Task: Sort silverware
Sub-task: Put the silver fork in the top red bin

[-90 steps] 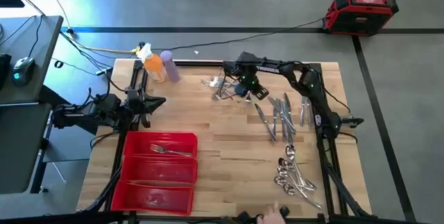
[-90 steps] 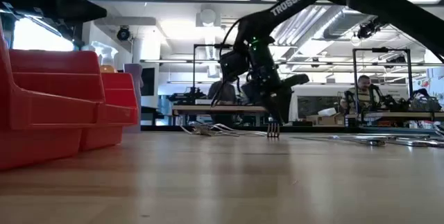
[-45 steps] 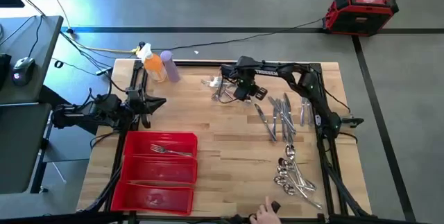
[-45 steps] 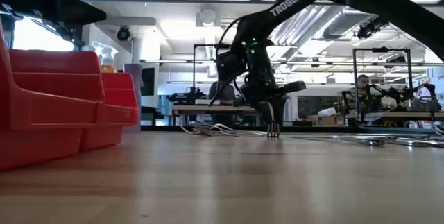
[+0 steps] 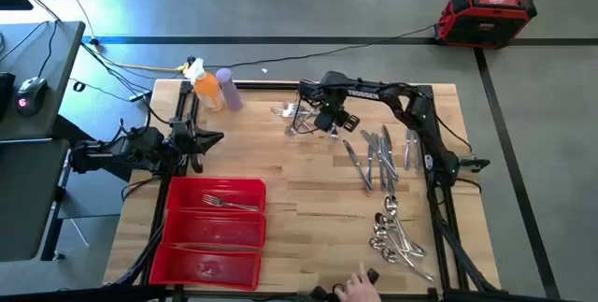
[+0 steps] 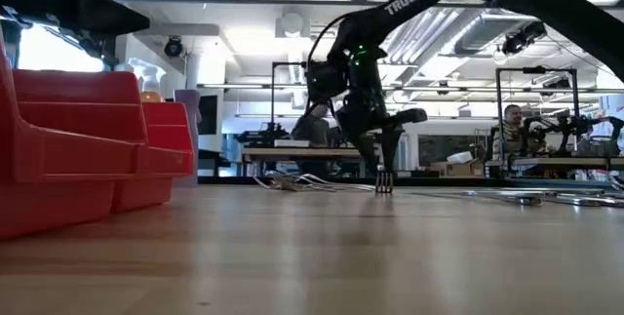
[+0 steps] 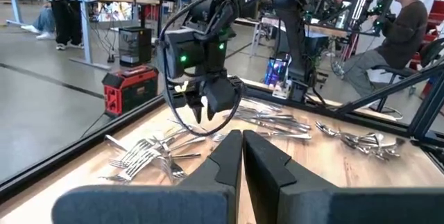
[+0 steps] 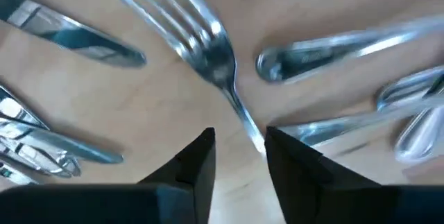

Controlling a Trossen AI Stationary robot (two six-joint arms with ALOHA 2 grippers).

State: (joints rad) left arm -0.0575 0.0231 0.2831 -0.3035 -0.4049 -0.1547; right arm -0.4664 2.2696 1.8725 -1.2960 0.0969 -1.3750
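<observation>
Right gripper [image 8: 238,156]: dark fingers are standing slightly parted, straddling the slim handle of a shiny silver-metal fork [image 8: 208,50], not yet clamping. You are working at the loose fork pile [image 5: 301,118] near the wooden table's [image 5: 280,171] far edge. Centre the handle between the pads, close firmly, then lift straight so neighbours aren't dragging. Left gripper [image 7: 242,156] is waiting, fingers closed, at the left edge above the red three-compartment plastic tray [image 5: 177,246].

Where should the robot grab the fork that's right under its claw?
Probably by its thin handle, from straight above. The fork lies flat on the table, and the right end effector already straddles that narrow neck, fingers open either side.
</observation>
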